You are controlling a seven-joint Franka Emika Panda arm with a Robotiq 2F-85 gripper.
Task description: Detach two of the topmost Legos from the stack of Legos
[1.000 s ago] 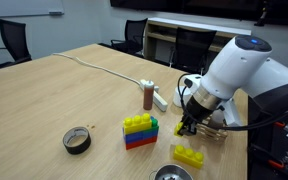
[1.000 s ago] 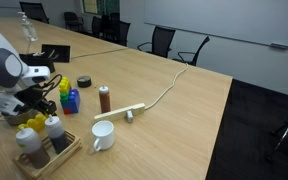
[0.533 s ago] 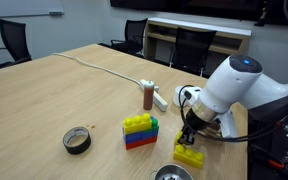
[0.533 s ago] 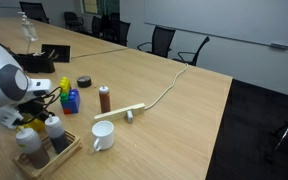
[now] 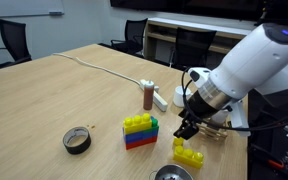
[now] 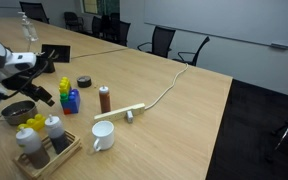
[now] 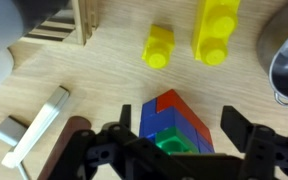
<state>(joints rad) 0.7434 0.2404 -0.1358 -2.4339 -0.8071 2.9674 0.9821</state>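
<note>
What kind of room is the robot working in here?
Probably an office meeting room: a long light wooden conference table, black mesh office chairs beside it, and a white wall board.

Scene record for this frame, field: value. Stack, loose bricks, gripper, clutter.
stack: Lego stack upright on the table; yellow on top, then green, blue, red
loose bricks: larger yellow Lego piece and smaller yellow Lego piece, lying apart on the table, off the stack
gripper: gripper open, holding nothing, raised above the table near the loose pieces
clutter: metal bowl, tape roll, brown bottle, wooden rack
task status: two yellow pieces are off the stack
</note>
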